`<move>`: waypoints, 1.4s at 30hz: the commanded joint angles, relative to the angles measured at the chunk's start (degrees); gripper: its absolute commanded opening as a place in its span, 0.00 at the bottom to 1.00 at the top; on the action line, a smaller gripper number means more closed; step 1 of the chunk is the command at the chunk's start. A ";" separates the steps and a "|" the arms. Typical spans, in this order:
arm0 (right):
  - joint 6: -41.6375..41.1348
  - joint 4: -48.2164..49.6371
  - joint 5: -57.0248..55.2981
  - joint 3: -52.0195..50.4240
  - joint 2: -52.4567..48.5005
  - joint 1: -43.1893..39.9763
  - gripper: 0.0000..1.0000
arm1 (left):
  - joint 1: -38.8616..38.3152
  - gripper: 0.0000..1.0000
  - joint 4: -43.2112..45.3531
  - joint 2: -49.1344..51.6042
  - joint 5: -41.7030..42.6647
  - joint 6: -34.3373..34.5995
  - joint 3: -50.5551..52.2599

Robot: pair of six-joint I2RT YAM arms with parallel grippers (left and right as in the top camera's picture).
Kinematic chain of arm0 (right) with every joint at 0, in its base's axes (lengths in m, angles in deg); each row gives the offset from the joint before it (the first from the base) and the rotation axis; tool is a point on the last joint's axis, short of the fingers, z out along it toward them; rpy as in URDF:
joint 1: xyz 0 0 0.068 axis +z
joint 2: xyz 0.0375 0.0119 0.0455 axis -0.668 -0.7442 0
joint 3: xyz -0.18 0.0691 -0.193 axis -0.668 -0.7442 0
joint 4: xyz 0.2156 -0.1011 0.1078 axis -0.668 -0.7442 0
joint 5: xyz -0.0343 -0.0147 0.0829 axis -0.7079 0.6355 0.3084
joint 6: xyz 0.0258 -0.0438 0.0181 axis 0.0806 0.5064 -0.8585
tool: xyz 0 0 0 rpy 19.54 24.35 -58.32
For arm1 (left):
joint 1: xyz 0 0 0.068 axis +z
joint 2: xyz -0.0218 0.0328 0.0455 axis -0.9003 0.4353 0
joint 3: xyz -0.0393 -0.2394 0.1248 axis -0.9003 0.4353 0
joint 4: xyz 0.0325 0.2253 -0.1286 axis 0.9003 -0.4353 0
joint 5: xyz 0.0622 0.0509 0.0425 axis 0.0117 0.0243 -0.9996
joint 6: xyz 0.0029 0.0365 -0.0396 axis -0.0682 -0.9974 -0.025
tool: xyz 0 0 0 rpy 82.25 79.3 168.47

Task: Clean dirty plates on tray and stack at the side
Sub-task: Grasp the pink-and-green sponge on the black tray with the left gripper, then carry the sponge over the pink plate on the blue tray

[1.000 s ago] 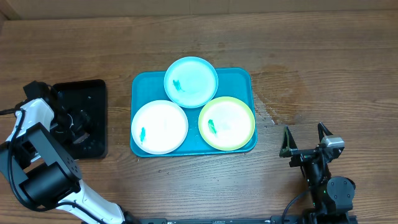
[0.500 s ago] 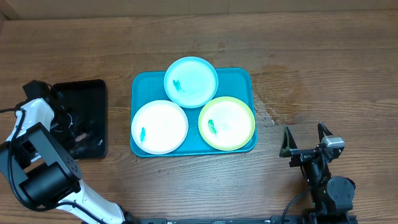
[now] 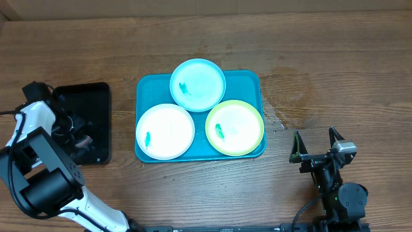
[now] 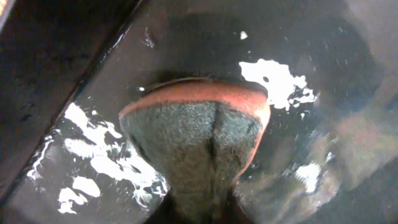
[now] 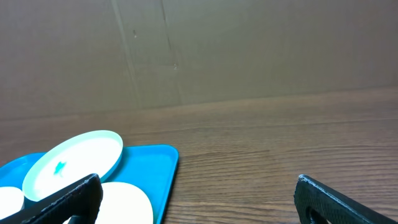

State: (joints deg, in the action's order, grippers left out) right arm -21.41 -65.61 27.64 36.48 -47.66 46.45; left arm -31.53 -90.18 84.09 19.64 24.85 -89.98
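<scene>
Three plates lie on the turquoise tray [image 3: 251, 80]: a light blue one [image 3: 197, 84] at the back, a white one [image 3: 165, 131] front left and a yellow-green rimmed one [image 3: 234, 127] front right. Each carries a small teal smear. My left gripper [image 3: 78, 133] is down inside the black tray [image 3: 96, 93], shut on an orange sponge [image 4: 199, 143] with a grey scouring face, which creases between the jaws. My right gripper [image 3: 315, 151] stands open to the right of the turquoise tray, with nothing between its fingers [image 5: 68, 199].
The black tray holds shiny wet patches [image 4: 273, 78] around the sponge. A cardboard wall [image 5: 249, 50] closes off the back of the wooden table [image 3: 335, 77]. A damp stain marks the wood just right of the turquoise tray.
The left gripper's jaws have closed on the sponge in the black tray. The right arm and the plates have not moved.
</scene>
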 commanded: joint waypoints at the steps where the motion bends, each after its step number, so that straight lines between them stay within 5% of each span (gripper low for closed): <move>1: 0.17 0.46 0.07 -0.61 0.52 -0.15 1.00 | -0.07 0.04 -3.04 -0.50 -0.92 0.00 -5.18; 13: 0.17 0.46 0.07 -0.61 0.52 -0.15 1.00 | -0.11 0.04 -26.12 -7.17 5.14 0.02 -31.69; 19: 0.17 0.46 0.07 -0.61 0.52 -0.15 1.00 | -0.39 0.04 -26.49 -8.52 6.27 0.00 -30.99; 27: 0.17 0.46 0.07 -0.61 0.52 -0.15 1.00 | -0.76 0.04 -16.83 -2.03 9.73 -2.23 -12.50; 37: 0.17 0.46 0.07 -0.61 0.52 -0.15 1.00 | -0.48 0.04 -31.58 -6.14 14.58 -2.69 -33.66; 42: 0.17 0.44 0.07 -0.61 0.52 -0.15 1.00 | -1.33 0.04 -30.29 -8.09 8.13 -1.25 -33.31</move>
State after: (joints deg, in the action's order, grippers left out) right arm -21.43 -65.59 27.66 36.48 -47.66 46.45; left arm -31.90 -120.03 77.07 31.18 23.15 -124.17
